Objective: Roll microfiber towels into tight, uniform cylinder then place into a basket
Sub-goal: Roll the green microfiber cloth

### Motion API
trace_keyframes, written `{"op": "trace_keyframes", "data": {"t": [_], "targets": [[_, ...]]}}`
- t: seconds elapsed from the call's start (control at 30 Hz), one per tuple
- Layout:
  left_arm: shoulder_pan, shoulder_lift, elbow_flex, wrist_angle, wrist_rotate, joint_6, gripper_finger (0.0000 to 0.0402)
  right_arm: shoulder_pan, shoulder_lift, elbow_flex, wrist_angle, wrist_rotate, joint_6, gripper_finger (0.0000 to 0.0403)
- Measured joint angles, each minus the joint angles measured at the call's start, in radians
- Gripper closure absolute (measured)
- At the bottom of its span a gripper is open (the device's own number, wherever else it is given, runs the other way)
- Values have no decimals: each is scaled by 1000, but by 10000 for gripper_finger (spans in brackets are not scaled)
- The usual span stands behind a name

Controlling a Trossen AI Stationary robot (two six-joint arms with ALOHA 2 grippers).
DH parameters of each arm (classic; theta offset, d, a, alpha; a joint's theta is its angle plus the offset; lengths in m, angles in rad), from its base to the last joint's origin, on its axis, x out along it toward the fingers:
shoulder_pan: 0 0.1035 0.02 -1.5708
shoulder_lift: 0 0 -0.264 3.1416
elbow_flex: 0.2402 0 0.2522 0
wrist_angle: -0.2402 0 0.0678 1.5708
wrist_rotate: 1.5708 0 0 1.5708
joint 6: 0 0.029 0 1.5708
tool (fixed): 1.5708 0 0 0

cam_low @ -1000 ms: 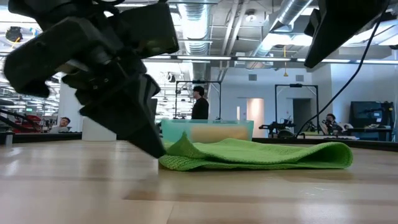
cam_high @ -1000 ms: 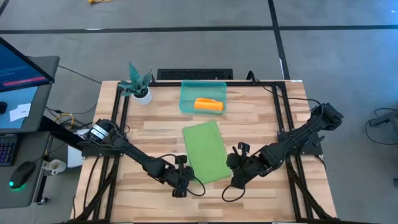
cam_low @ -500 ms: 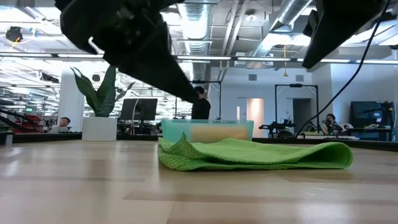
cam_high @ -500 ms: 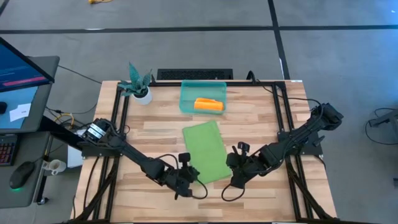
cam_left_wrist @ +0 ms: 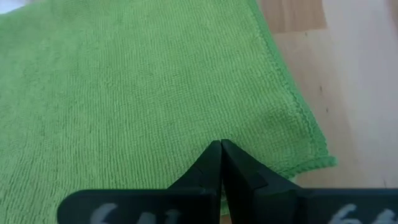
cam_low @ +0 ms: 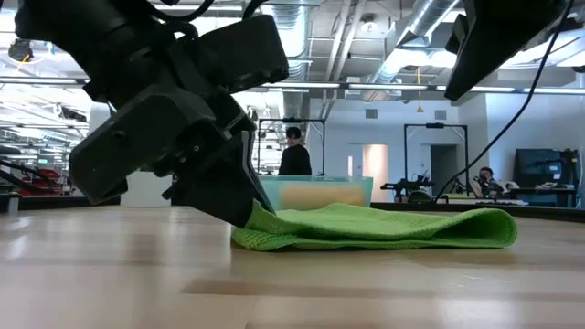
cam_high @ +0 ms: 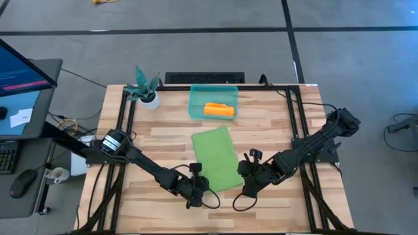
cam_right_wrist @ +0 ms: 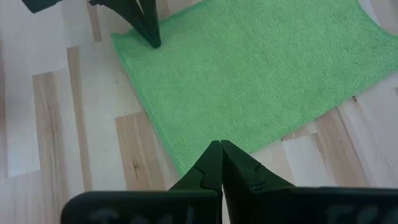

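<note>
Altogether, we count: two towels, one bin, two arms, one potted plant, all on one wooden desk [cam_high: 163,130].
Towels: we see a lime green towel [cam_high: 216,158] lying flat near the middle of the desk, and an orange-yellow towel [cam_high: 219,110] already rolled into a short cylinder.
Bin: the teal bin [cam_high: 196,99] sits at the far edge of the desk, beyond the green towel and apart from it; it holds the orange-yellow roll and nothing else that we can make out.
Left gripper [cam_high: 198,190]: we find it down at the near left corner of the green towel, its fingers pressed together. In the low view it meets the raised edge of the cloth; whether any cloth is pinched between the tips we cannot tell.
Right gripper [cam_high: 247,182]: it waits above the near right corner of the green towel, fingers together, with no cloth in them; its wrist view shows the tips over the cloth just inside the towel's edge.
Plant: one small white pot [cam_high: 151,99] stands at the far left of the desk, left of the bin.
Background: we see a person [cam_low: 293,153] standing far behind the desk in the low view.
</note>
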Motion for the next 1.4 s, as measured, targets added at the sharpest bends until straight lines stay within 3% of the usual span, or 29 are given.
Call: {"op": "trace_keyframes", "data": {"t": [0.27, 0.7, 0.97, 1.4], "targets": [[-2, -16, 6, -126, 95, 32, 401, 0, 0, 0, 3, 0, 0, 381], [-66, -102, -5, -299, 89, 54, 401, -14, 0, 0, 8, 41, 0, 375], [-99, -178, -1, -313, -25, 96, 401, -33, 0, 0, 23, 52, -26, 374], [-221, -202, 286, -703, -309, 100, 401, 35, 0, 0, 334, 58, -465, 385]]}}
